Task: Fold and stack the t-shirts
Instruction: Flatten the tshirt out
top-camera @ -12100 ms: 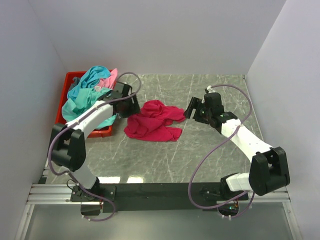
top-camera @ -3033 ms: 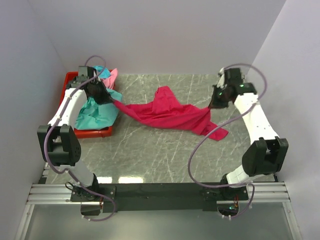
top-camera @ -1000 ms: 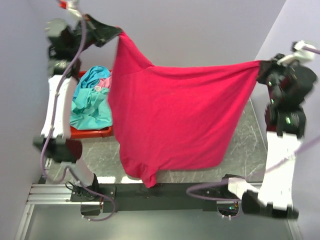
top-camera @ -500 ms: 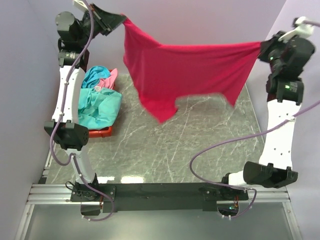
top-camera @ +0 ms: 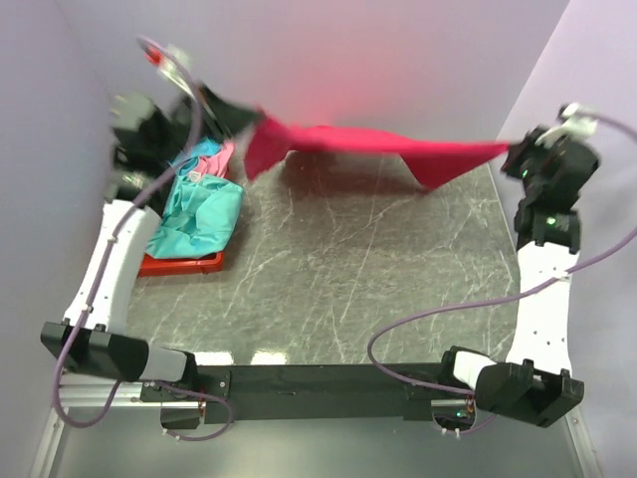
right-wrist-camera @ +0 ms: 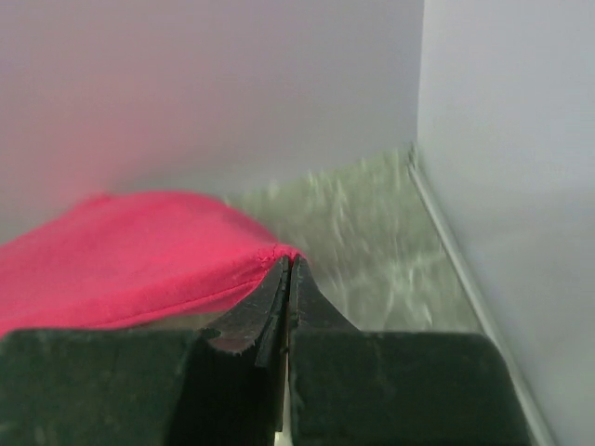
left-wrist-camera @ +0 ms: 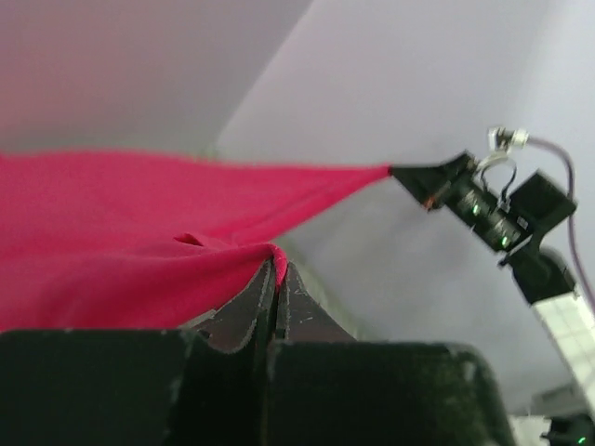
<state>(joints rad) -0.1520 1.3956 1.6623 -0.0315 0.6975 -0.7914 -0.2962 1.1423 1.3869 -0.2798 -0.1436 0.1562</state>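
left tool (top-camera: 255, 123) and right tool (top-camera: 512, 157) each pinched the magenta t-shirt (top-camera: 370, 144) (stretched taut); lowering both evenly to the surface (top-camera: 348, 269) seemed best

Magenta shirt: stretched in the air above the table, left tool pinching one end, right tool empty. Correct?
No. The right tool is not empty: the right wrist view shows it shut on a corner of the magenta shirt. The left tool pinches the other end, and the shirt hangs stretched above the table.
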